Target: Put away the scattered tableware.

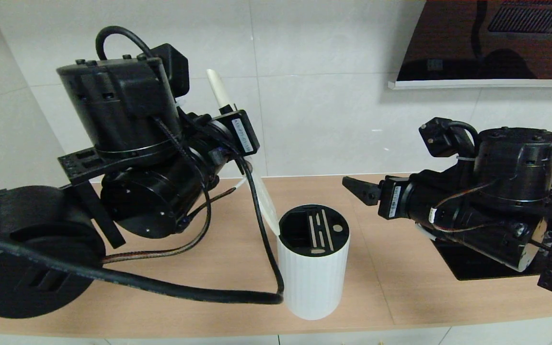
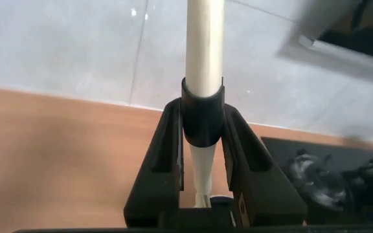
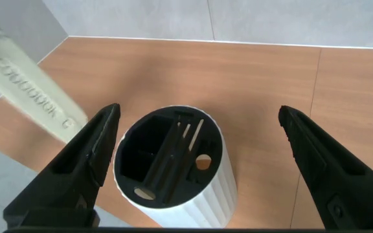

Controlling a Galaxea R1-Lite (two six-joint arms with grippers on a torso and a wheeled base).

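Inserting: my left gripper [image 2: 203,126] clamps the pale utensil [image 1: 218,87], tip at the white holder [image 1: 313,280] rim; next, lower it straight into an opening; right gripper [image 1: 360,189] wide

— Where is your left arm?
— Raised on my left, wrist tilted. My left gripper [image 2: 204,139] is clamped on a cream-handled utensil [image 2: 205,45].
— And the right?
— Level on my right, pointing inward. My right gripper [image 3: 199,116] has its fingers spread wide.

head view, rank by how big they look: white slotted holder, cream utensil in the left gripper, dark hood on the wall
1. dark hood, largest though cut off by the frame
2. white slotted holder
3. cream utensil, thin and partly hidden
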